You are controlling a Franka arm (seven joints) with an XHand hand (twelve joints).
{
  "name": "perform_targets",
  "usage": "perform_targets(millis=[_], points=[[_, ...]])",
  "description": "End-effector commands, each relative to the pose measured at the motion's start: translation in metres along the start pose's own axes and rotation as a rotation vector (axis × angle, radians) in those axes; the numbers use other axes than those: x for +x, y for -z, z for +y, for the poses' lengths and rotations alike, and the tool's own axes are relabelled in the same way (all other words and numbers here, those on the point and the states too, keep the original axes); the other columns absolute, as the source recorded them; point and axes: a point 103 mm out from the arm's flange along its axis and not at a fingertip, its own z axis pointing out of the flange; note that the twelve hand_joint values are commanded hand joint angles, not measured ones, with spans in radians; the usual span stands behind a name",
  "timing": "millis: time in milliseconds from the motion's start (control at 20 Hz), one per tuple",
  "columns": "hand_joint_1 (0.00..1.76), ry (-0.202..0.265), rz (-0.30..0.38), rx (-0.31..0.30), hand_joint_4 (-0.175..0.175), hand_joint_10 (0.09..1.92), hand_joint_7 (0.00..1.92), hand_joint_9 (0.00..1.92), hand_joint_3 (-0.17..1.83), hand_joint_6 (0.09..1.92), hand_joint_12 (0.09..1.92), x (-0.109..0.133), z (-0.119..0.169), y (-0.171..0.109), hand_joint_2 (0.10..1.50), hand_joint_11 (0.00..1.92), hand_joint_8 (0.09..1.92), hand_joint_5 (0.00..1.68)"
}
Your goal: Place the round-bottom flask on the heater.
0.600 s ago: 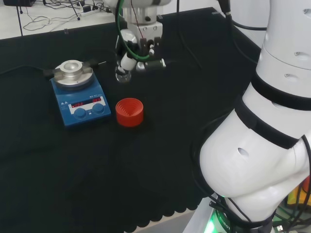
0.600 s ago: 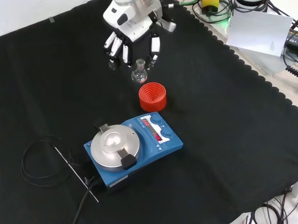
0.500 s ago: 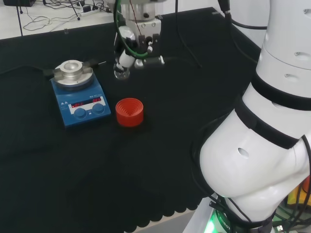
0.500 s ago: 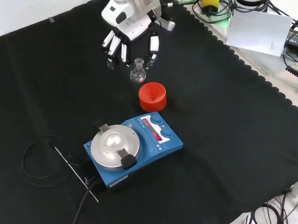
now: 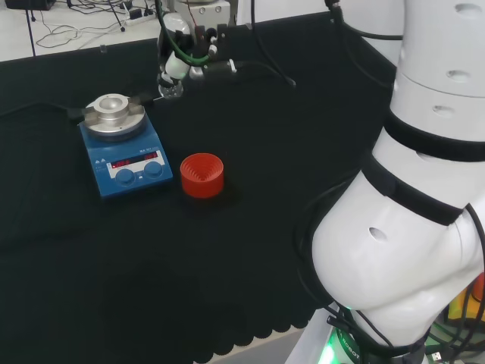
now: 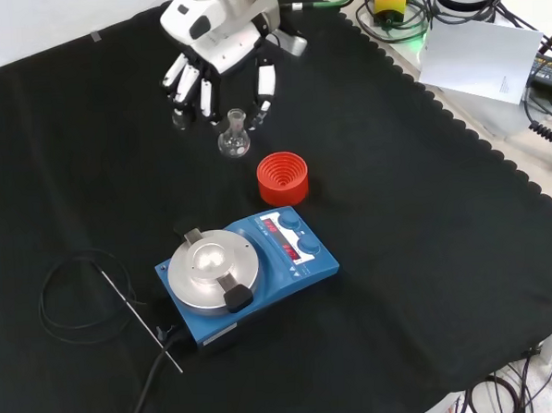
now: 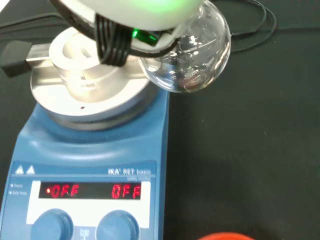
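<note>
The flask is a small piece of clear glass with a round belly and a short straight neck, and it hangs in the air with the neck upright, pinched at the neck between the curled fingers and thumb of the hand. In the wrist view its bulb is a smooth transparent globe catching reflections, close beside the metal top of the heater but not over it. The hand is black and white, with dark cables at its wrist, and in the head view it holds the flask above the cloth toward the far edge of the bench, just right of the heater. The heater is a blue box with a round, dull silver block on top, a red lit display and two blue knobs on its sloped face; a black cord coils on the cloth beside it. A red ribbed ring, round and hollow, stands on the black cloth between the heater and the flask in the front view, with nothing in it.
</note>
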Motion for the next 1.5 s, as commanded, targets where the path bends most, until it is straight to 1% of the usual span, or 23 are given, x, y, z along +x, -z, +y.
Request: perform_targets(millis=[50, 450, 750, 1100, 1350, 1500], points=[[1.11, 0.064, -0.016, 0.054, 0.134, 0.58, 0.41, 0.65, 0.74, 0.87, 1.36, 0.029, 0.042, -0.003, 0.66, 0.3, 0.66, 1.18], [1.11, 0.127, -0.034, 0.088, 0.137, 0.58, 0.41, 0.65, 0.74, 0.87, 1.36, 0.055, 0.078, -0.009, 0.66, 0.29, 0.66, 1.18], [1.11, 0.171, -0.041, 0.106, 0.138, 0.58, 0.41, 0.65, 0.74, 0.87, 1.36, 0.074, 0.096, -0.019, 0.66, 0.29, 0.66, 1.18], [1.11, 0.199, -0.037, 0.12, 0.139, 0.58, 0.4, 0.65, 0.74, 0.88, 1.36, 0.087, 0.113, -0.026, 0.66, 0.29, 0.66, 1.18], [1.11, 0.204, -0.036, 0.125, 0.139, 0.58, 0.4, 0.65, 0.74, 0.88, 1.36, 0.088, 0.122, -0.029, 0.66, 0.29, 0.66, 1.18], [1.11, 0.21, -0.041, 0.134, 0.139, 0.58, 0.4, 0.65, 0.74, 0.88, 1.36, 0.091, 0.133, -0.03, 0.66, 0.29, 0.66, 1.18]])
